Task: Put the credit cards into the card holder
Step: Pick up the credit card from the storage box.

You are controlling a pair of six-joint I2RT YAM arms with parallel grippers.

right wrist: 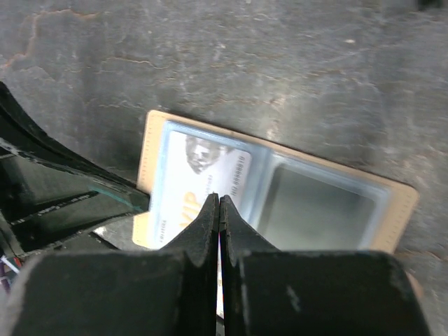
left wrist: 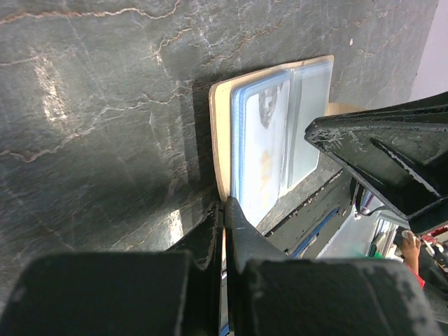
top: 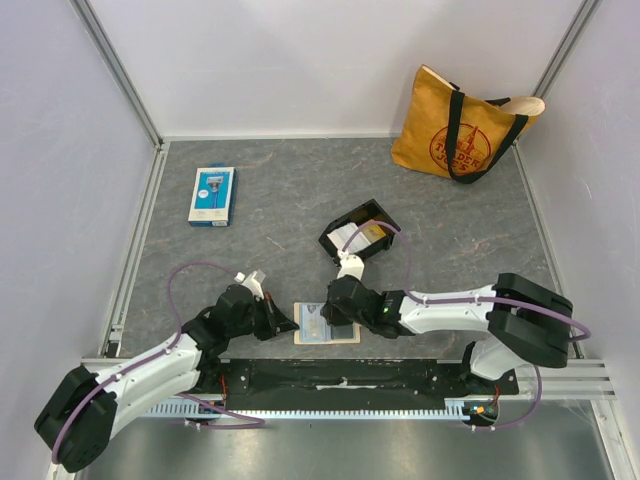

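Right wrist view looks straight down on the card holder, lying open and flat on the grey table at its near edge, between the two arms. One white credit card, printed with a face and lettering, sits under the clear plastic of one pocket. The neighbouring pocket looks empty. The right gripper has its fingers pressed together, tips poised over that card's near end. Whether they nip the card's edge or merely touch it, I cannot tell, since the fingers hide that end.

The left gripper is also closed tight, its tips right at the holder's tan border. It looks like a pinch on the cover, though I can't confirm it.

To my eye the step in hand is seating this card fully. Doing it well means pushing along the pocket's length, low and flat to the table, so the card slides in rather than buckling or lifting the plastic. The left side should anchor the holder, because a light folder on smooth stone will likely skate away under any push. A gentle, short nudge should be enough, and forcing it risks flipping the cover shut.

Further back, the black tray holds more credit cards, white and gold, well apart from the holder. The empty pocket would seem the place for the next one.
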